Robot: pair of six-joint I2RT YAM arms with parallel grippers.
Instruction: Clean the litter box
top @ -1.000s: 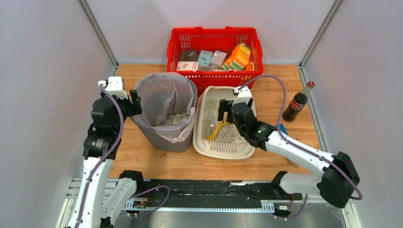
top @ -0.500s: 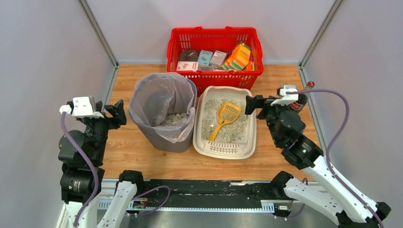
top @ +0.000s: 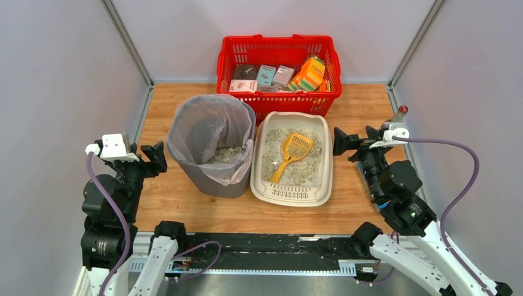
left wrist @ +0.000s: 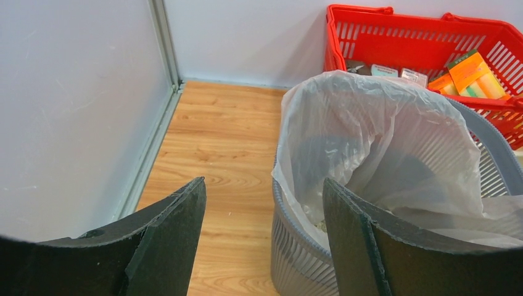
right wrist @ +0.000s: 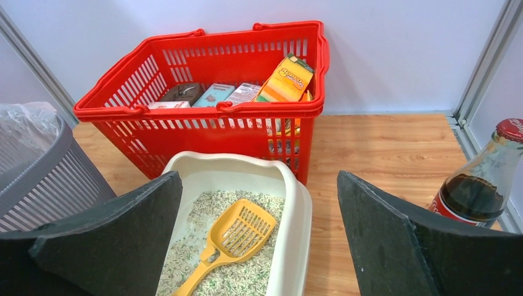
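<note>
Right wrist view: the right gripper (right wrist: 259, 185) hangs with its two black fingers (right wrist: 123, 240) spread wide and nothing between them. Just past the gap lies the litter box (right wrist: 229, 162), a shallow cream-white tray resting flat on the wooden table (top: 364, 98). Grey-white granules (right wrist: 200, 216) cover its floor, and a yellow scoop (right wrist: 237, 231) lies on them, its slotted head toward the far end and its handle angled back toward the near left. From above, the tray's slotted grate (top: 291, 192) sits at the end nearest the arms, and the right gripper is off the tray's right side, apart from it and above the table. A cola bottle (right wrist: 478, 185) with a red cap stands upright at the right, near that gripper. Behind the tray, just beside its far rim, stands a red mesh basket (right wrist: 203, 135) holding several cartons, among them a tilted orange carton (right wrist: 287, 77). On the other side of the table, the left gripper (left wrist: 262, 185) is likewise parted wide and empty, held in the air to the left of a grey ribbed bin (left wrist: 308, 253). The bin is lined with a clear bag (left wrist: 382, 123) folded over its rim, and some granules lie at the bottom of the bag. It stands upright just beside the tray's left rim, so the tray lies between the bin and the right gripper.
</note>
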